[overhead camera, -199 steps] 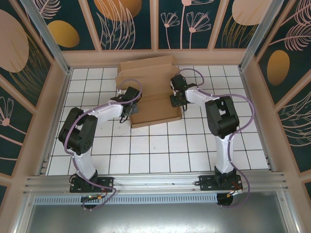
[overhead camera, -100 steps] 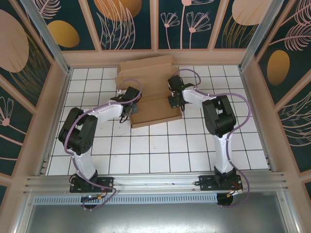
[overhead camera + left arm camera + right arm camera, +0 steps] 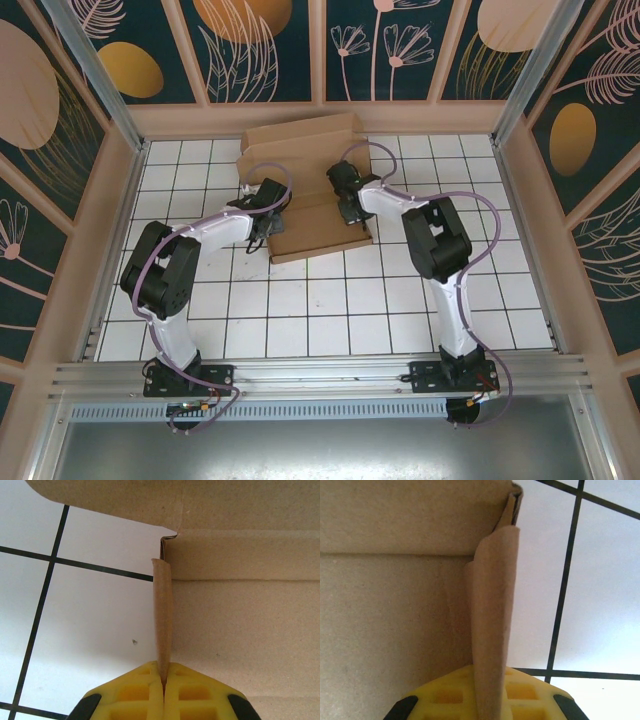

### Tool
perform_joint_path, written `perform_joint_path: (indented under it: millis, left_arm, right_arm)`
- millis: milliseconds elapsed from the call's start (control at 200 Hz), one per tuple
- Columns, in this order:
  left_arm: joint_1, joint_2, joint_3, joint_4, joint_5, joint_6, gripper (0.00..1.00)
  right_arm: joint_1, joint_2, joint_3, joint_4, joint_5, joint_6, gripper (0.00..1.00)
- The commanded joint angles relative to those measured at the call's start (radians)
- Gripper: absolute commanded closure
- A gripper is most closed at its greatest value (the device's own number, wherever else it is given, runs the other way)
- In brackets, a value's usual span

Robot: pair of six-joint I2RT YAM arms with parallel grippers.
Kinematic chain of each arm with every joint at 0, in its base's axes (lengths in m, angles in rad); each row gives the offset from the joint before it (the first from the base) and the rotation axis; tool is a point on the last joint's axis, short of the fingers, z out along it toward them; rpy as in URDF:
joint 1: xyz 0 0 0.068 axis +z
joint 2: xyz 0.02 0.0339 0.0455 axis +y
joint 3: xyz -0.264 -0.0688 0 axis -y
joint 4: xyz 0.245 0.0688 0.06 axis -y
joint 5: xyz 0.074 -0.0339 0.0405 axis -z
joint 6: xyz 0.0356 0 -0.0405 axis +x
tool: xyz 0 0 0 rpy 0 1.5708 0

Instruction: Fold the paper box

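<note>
The paper box point(image 3: 305, 180) is a brown die-cut cardboard sheet lying at the far middle of the tiled floor, partly creased. My left gripper point(image 3: 266, 222) is at its left edge, shut on a raised side flap point(image 3: 162, 615) that stands on edge between the yellow fingers point(image 3: 135, 692). My right gripper point(image 3: 347, 205) is over the sheet's right part, shut on the right side flap point(image 3: 492, 630), which stands upright and curls over the yellow fingers point(image 3: 445, 697). The flat panel point(image 3: 390, 630) lies to the left of that flap.
A white tiled floor point(image 3: 320, 310) spreads in front of the box. Raised beige walls point(image 3: 120, 200) ring the floor on the left, back and right. The arm bases point(image 3: 190, 375) sit on the aluminium rail at the near edge.
My right gripper has turned a little and closed on the right flap. The left gripper and its flap have stayed where they were.
</note>
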Motion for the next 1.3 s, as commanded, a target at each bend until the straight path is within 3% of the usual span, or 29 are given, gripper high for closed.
perform_joint_path:
  millis: [0, 70, 210, 335, 490, 791, 1026, 1191, 1296]
  left_arm:
    - [-0.002, 0.010, -0.021, -0.024, -0.009, 0.023, 1.00]
    - [-0.001, 0.011, -0.018, -0.028, -0.009, 0.023, 1.00]
    - [-0.001, 0.011, -0.015, -0.030, -0.014, 0.013, 1.00]
    - [-0.002, 0.012, -0.010, -0.033, -0.010, 0.004, 1.00]
    - [-0.001, 0.011, -0.013, -0.033, -0.010, 0.004, 1.00]
    - [-0.002, 0.009, -0.013, -0.033, -0.013, 0.011, 1.00]
    - [-0.002, 0.005, -0.014, -0.033, -0.012, 0.013, 1.00]
    - [-0.002, 0.006, -0.014, -0.033, -0.011, 0.013, 1.00]
    - [-0.002, 0.007, -0.013, -0.032, -0.010, 0.014, 1.00]
  right_arm:
    - [-0.019, 0.100, -0.069, -0.099, 0.116, 0.051, 1.00]
    - [-0.017, 0.042, -0.077, -0.071, 0.069, 0.048, 1.00]
    - [-0.017, -0.136, -0.114, 0.049, -0.086, 0.062, 0.66]
    - [-0.029, -0.233, -0.145, 0.110, -0.169, 0.065, 0.49]
    - [-0.033, -0.278, -0.196, 0.095, -0.222, 0.082, 0.45]
    - [0.004, -0.250, -0.268, 0.027, -0.195, 0.108, 0.52]
    - [0.004, -0.179, -0.261, -0.011, -0.180, 0.111, 0.72]
    - [-0.003, -0.146, -0.259, -0.012, -0.183, 0.111, 0.80]
    - [-0.002, -0.121, -0.255, -0.027, -0.157, 0.111, 0.95]
